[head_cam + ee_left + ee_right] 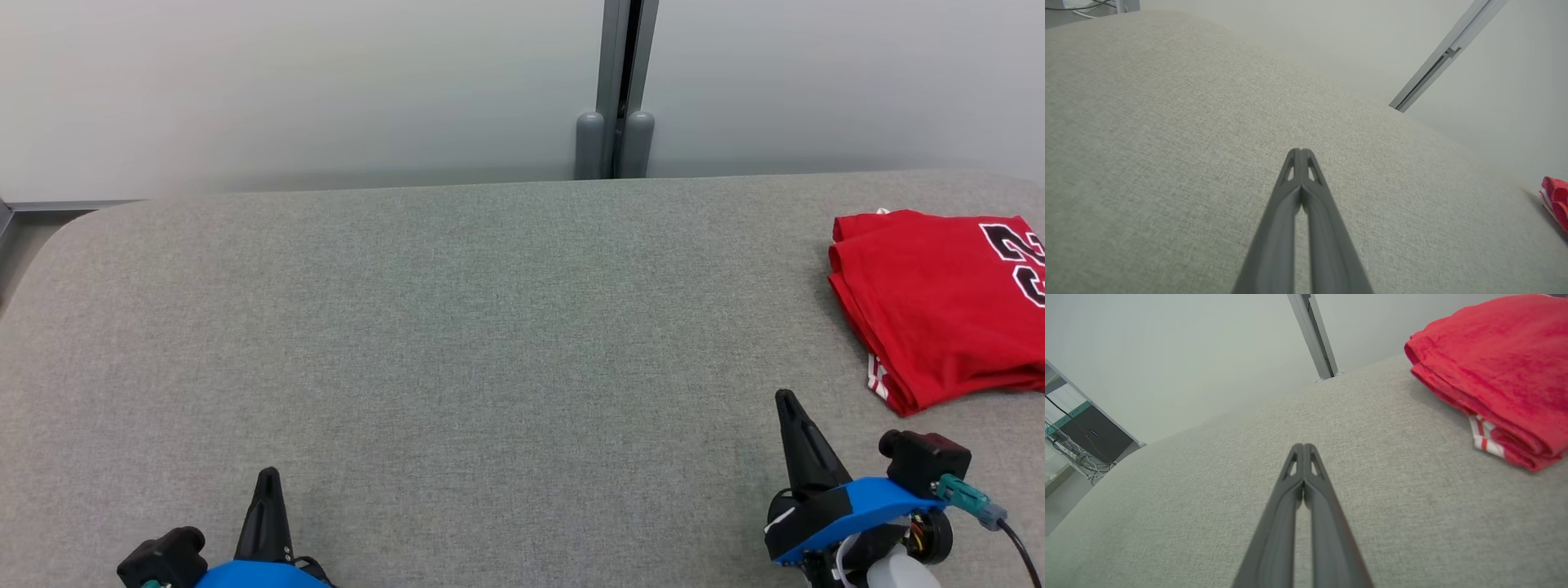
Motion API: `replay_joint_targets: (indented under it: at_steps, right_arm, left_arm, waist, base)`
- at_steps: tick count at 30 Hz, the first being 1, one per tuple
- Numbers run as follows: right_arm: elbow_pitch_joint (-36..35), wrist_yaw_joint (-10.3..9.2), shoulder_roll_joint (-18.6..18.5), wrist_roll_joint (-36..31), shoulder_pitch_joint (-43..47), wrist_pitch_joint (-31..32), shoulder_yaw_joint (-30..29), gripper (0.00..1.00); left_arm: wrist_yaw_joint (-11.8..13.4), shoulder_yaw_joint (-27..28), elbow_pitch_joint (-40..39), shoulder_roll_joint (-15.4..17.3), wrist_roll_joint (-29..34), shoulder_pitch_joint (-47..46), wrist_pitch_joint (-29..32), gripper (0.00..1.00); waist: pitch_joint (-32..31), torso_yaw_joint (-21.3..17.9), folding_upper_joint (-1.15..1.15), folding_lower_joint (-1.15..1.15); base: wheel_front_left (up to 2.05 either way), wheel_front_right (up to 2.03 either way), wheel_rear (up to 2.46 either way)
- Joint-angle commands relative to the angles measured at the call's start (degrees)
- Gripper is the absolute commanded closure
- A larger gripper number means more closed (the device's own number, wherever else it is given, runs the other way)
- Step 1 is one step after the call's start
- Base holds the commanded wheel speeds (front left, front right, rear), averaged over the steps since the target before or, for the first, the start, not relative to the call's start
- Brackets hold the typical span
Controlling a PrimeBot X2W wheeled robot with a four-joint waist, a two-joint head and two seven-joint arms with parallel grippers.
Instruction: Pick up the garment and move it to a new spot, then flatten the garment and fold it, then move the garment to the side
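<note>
The red jersey [939, 302] lies folded in a flat stack, black-and-white numerals on top, at the right edge of the grey fabric-covered table [457, 327]. The right gripper [1303, 448] has its two dark fingers pressed together on nothing, its tip near the jersey's nearer corner but apart from it. The left gripper [1300, 153] is likewise closed tight and empty, at the lower left of the head view, well apart from the jersey. Behind the table is a pale wall with a grey vertical post [618, 82]

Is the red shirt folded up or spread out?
Folded. The red jersey lies as a compact stack on the grey table, layered edges showing at its side.
</note>
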Motion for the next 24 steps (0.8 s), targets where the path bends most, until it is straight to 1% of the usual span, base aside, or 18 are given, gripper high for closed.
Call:
replay_joint_targets:
  at_steps: [1,3,24]
  right_arm:
    - [-1.4,0.00,-0.1,2.9,-0.1,0.5,-0.5,1.00]
    - [-1.6,0.00,-0.1,3.9,0.0,0.8,-0.7,1.00]
    - [-4.5,0.00,-0.1,22.0,1.0,5.4,-3.3,1.00]
  left_arm:
    - [-0.4,0.9,-1.1,0.2,-2.5,-1.9,0.6,1.00]
    - [-0.6,1.1,-1.2,0.1,-3.3,-2.0,0.8,1.00]
    - [-2.6,4.4,-2.3,-0.7,-19.3,-3.9,5.5,1.00]
  waist:
    - [-0.1,0.0,0.00,0.00]
    - [-0.1,0.0,0.00,0.00]
    - [-0.9,-0.2,0.00,0.00]
  base:
    - [0.00,0.00,0.00]
    - [0.00,0.00,0.00]
    - [0.00,0.00,0.00]
